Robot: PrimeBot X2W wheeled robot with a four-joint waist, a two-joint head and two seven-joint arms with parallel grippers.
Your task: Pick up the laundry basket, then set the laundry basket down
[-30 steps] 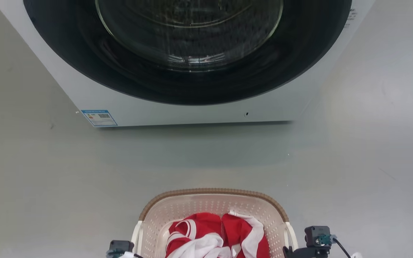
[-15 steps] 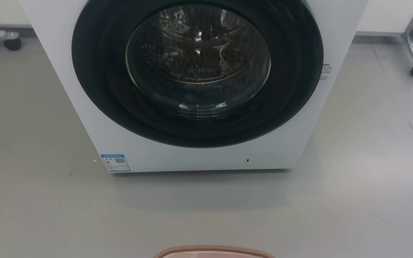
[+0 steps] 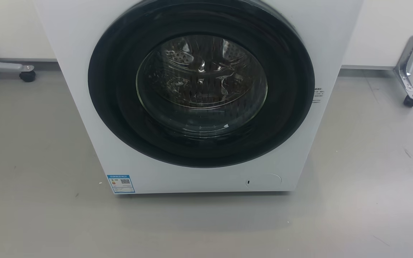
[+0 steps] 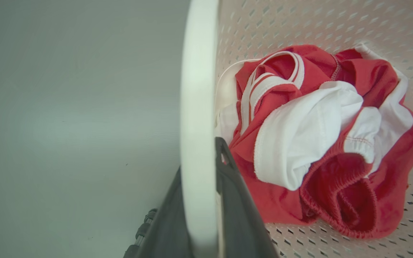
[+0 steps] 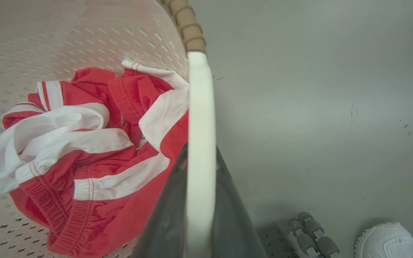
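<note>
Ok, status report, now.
Left tool shut on white handle; right tool likewise. Cream perforated plastic laundry basket, red-and-white garment inside. White washer ahead; white shoe nearby.

No wording can be read at this resolution. Markings present:

1. Label (image 3: 120, 184): a blue-bordered sticker on the washer (image 3: 84, 89) front, below and left of the door (image 3: 201, 84), at the bottom corner. It carries a QR code in its upper right part and small coloured print to the left of the code. The print is too small to read.
2. Printed lines (image 3: 318, 96): several short rows of dark small print on the front panel, just right of the door rim. Illegible.
</note>
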